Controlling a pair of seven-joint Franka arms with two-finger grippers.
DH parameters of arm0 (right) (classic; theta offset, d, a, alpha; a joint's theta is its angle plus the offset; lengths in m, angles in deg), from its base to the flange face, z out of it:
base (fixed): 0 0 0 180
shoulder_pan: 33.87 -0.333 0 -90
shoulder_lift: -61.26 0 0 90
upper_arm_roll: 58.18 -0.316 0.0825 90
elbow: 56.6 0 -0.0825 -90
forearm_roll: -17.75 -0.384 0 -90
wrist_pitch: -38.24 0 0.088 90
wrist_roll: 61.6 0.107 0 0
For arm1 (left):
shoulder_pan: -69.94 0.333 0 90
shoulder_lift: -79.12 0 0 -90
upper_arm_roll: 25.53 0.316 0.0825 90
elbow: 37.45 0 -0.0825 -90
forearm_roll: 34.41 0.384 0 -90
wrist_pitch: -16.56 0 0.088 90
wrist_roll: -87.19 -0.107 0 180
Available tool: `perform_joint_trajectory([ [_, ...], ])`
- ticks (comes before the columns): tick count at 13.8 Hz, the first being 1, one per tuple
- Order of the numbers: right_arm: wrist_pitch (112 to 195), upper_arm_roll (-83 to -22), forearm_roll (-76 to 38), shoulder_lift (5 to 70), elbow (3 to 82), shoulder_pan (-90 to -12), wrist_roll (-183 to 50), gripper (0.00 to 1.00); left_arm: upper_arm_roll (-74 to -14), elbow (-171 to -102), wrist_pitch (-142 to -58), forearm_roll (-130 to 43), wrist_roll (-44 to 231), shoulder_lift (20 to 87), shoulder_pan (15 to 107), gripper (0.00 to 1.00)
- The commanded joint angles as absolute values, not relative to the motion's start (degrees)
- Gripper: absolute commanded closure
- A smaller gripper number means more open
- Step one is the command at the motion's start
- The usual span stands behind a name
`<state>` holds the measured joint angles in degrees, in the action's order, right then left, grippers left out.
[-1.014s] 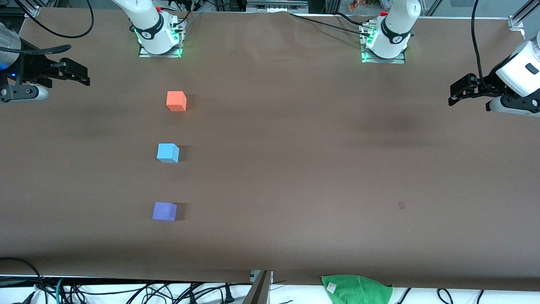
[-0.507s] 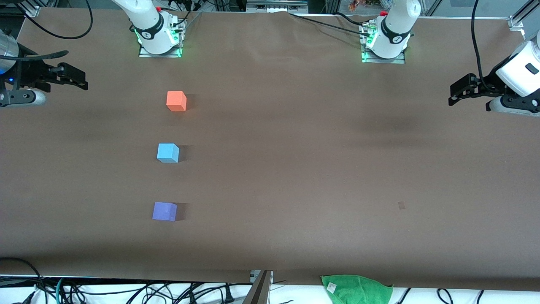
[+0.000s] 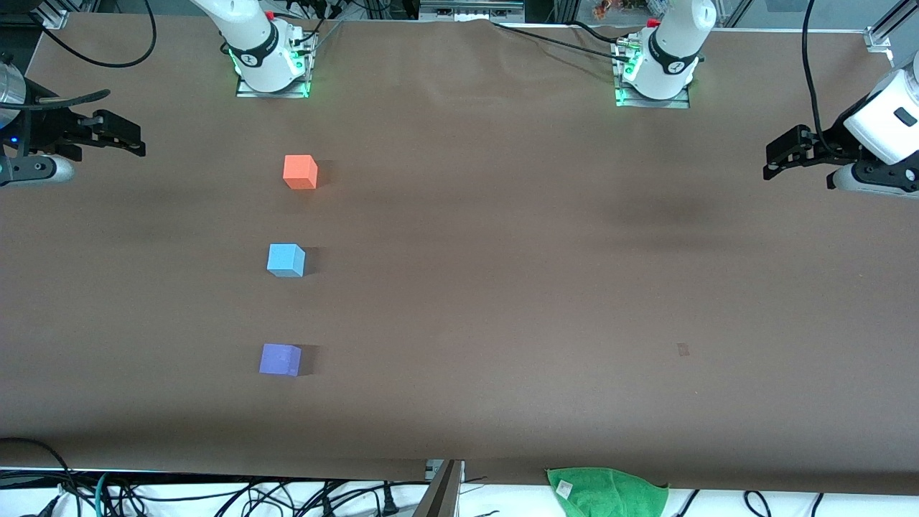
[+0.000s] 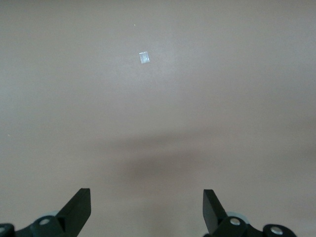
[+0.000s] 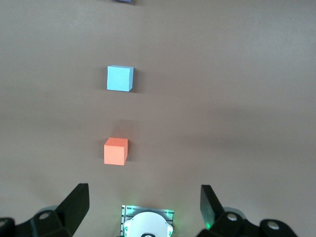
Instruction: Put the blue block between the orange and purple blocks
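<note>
Our right gripper (image 3: 136, 140) hangs wide and empty over the right arm's end of the brown surface (image 3: 502, 287). Our left gripper (image 3: 772, 161), equally wide and holding nothing, waits over the left arm's end. Toward the middle from the right gripper, three cubes stand apart in a line: orange block (image 3: 300, 172), blue block (image 3: 286, 260) between, purple block (image 3: 280, 360) nearest the front camera. A green cloth (image 3: 610, 492) lies at the edge.
</note>
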<state>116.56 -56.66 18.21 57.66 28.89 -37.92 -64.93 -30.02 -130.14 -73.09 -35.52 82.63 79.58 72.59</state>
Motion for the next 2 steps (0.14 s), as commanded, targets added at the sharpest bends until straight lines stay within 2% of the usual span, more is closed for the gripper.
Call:
perform_joint_trajectory([
  [1, 116.38, -57.04, 18.37, 57.30, 27.86, -37.82, -65.20, 0.01, -30.19, -128.77, -71.86, -34.85, 82.27, 79.30, 72.58, 0.00],
  [2, 116.38, -56.95, 18.37, 57.22, 27.86, -37.82, -65.29, 0.01, -30.19, -128.77, -71.86, -34.94, 82.27, 79.30, 72.58, 0.00],
])
